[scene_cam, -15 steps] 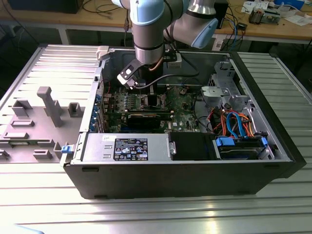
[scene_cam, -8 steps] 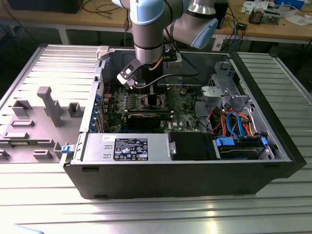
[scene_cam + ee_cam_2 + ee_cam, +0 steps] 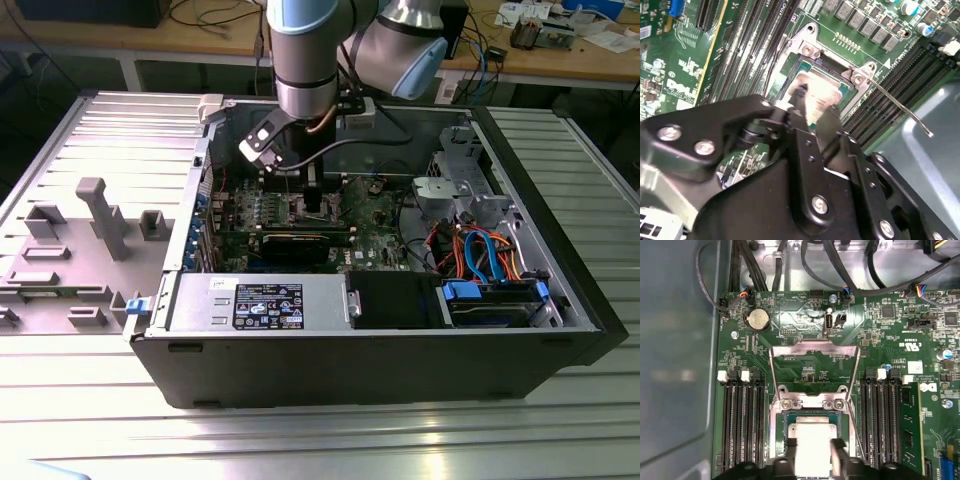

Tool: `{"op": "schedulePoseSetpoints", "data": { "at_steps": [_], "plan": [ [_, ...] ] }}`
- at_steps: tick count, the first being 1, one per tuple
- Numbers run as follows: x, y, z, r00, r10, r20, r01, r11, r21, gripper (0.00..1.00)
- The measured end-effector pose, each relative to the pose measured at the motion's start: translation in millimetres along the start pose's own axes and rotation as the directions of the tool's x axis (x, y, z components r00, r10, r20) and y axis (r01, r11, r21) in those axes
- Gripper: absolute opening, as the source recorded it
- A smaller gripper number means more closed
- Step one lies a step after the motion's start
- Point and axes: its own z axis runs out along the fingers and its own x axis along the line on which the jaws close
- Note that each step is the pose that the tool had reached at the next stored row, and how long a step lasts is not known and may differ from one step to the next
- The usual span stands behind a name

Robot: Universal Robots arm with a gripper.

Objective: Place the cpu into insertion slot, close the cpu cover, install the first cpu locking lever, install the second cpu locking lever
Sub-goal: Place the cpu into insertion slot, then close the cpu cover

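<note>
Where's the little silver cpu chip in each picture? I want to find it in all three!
Exterior view: the cpu is hidden under the gripper, over the green board.
Second wrist view: the cpu lies just beyond the gripper.
First wrist view: the cpu sits between the rows of black memory slots, beneath the gripper.
Shared landmark: the gripper, right over the chip.

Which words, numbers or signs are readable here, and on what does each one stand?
The DELL logo on the green circuit board can be quoted reliably.
On the grey box, the black label: print too small to read.
On the green circuit board: other white lettering, too small to read.
On that board, a white triangle: a sign without words.
</note>
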Motion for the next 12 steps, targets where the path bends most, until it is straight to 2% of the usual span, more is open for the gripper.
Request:
{"op": "schedulePoseSetpoints", "data": {
  "at_steps": [1, 3, 5, 12],
  "plan": [
    [0.0, 0.3, -0.3, 1.0000, 0.000, -0.0003, 0.000, 1.0000, 0.0006, 0.23],
    [0.0, 0.4, -0.4, 1.0000, 0.000, -0.0001, 0.000, 1.0000, 0.0007, 0.23],
    [0.0, 0.4, -0.4, 1.0000, 0.000, -0.0001, 0.000, 1.0000, 0.0007, 0.11],
    [0.0, 0.5, -0.4, 1.0000, 0.000, -0.0001, 0.000, 1.0000, 0.0007, 0.11]
  ]
}}
